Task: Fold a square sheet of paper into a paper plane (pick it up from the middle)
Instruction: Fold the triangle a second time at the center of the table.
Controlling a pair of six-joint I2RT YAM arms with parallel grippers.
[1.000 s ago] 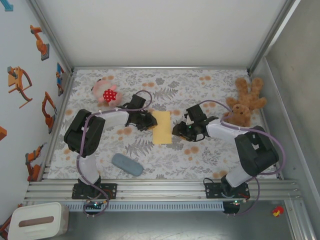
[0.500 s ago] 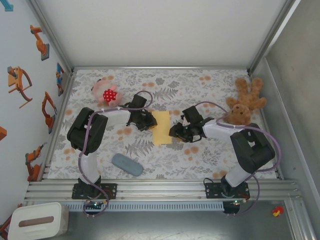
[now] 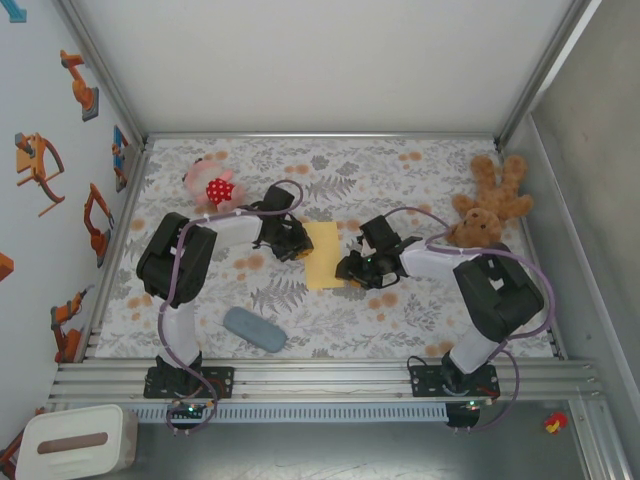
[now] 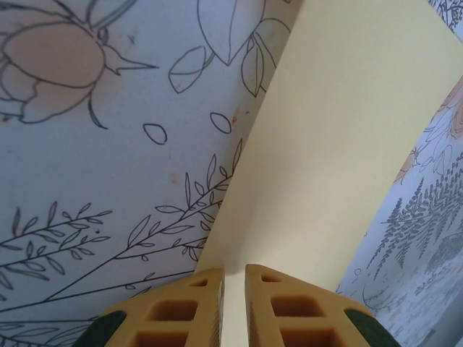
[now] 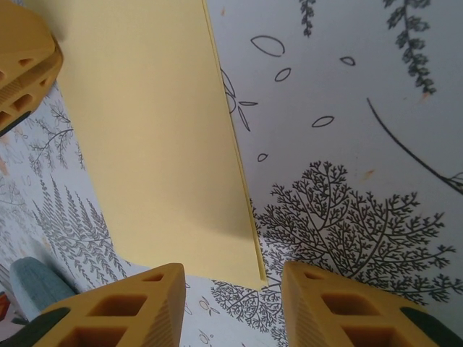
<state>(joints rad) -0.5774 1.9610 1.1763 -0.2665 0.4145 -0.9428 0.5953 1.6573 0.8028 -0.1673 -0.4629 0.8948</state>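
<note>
Now right gripper (image 5: 228, 288) nears paper (image 5: 145, 130) (leftward).

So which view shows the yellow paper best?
Top external: nearly the whole yellow paper is visible, folded narrow. Left wrist shows the end entering the left gripper; right wrist shows its long layered edge.

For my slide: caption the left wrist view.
Left gripper is slightly open at the edge of the folded yellow sheet, floral table cover beneath.

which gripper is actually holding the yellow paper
Neither: the left gripper's jaws are slightly open at the paper's edge, while the right gripper stands open over the opposite edge.
</note>
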